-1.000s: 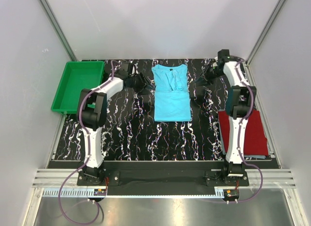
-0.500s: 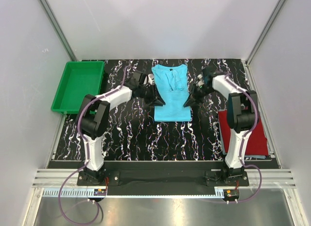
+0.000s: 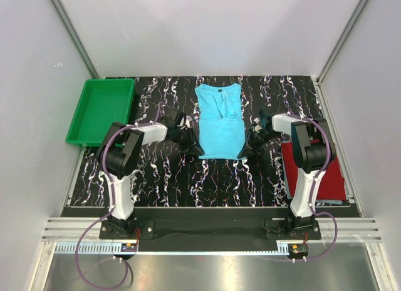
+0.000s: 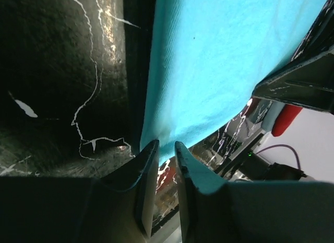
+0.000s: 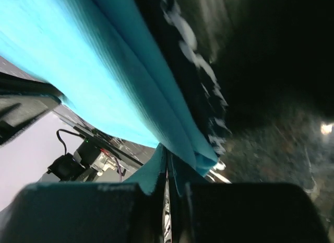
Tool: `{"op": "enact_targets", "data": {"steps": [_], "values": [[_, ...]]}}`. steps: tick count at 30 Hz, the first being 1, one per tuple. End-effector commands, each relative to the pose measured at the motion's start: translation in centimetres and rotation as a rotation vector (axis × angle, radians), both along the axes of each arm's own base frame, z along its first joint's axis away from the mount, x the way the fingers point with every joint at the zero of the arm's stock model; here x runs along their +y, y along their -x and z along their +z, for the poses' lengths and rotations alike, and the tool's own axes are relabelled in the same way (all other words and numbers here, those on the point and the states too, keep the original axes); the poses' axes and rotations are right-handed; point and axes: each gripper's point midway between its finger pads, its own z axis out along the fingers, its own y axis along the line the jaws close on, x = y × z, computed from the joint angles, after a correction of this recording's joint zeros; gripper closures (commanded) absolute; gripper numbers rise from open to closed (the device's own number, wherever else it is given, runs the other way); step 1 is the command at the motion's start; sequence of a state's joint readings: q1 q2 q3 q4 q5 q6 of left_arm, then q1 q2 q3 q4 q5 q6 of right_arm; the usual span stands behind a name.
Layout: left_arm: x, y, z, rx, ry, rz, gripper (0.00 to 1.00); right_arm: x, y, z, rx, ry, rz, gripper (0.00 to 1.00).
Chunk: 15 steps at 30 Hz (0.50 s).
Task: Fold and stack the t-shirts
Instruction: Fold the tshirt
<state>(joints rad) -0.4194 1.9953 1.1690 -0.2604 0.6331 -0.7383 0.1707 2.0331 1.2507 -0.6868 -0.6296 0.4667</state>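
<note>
The turquoise t-shirt (image 3: 220, 123) lies in the middle of the mat, its sides folded in to a narrow rectangle, neck at the far end. My left gripper (image 3: 195, 151) is low at its near left corner. In the left wrist view (image 4: 163, 146) the jaws stand a narrow gap apart with the hem (image 4: 219, 60) at their tips, nothing between them. My right gripper (image 3: 244, 153) is at the near right corner. In the right wrist view (image 5: 167, 149) it is shut, its tips against the folded edge (image 5: 104, 70). The dark red folded t-shirt (image 3: 326, 172) lies at the right, partly under the right arm.
The green plastic tray (image 3: 78, 125) stands at the far left of the black marbled mat (image 3: 163, 178). Grey walls enclose the table on three sides. A metal rail runs along the near edge by the arm bases.
Both grippers have come from beside the middle of the shirt down along its sides to its near corners. The shirt has not moved.
</note>
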Motion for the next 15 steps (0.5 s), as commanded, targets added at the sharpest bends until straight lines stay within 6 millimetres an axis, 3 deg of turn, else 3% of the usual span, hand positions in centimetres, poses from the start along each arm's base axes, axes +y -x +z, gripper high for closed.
{"op": "enact_targets", "data": {"steps": [1, 4, 8, 13, 15], "values": [[1.2, 0.5, 0.7, -0.093, -0.07, -0.042, 0.74, -0.8, 0.1, 1.7, -0.082, 0.021, -0.001, 0.95], [1.0, 0.9, 2.5, -0.115, -0.07, -0.073, 0.71, -0.8, 0.7, 3.0, -0.102, 0.003, -0.009, 0.94], [-0.4, 0.2, 5.7, -0.17, -0.021, -0.074, 0.67, -0.2, -0.2, 5.2, -0.153, -0.033, -0.017, 0.91], [-2.8, -0.6, 5.9, -0.138, 0.038, -0.087, 0.67, 0.7, -1.7, 4.9, -0.123, -0.082, -0.019, 0.88], [-3.7, -1.0, 5.0, -0.125, 0.065, -0.086, 0.67, 1.3, -2.1, 4.4, -0.108, -0.111, -0.018, 0.88]]}}
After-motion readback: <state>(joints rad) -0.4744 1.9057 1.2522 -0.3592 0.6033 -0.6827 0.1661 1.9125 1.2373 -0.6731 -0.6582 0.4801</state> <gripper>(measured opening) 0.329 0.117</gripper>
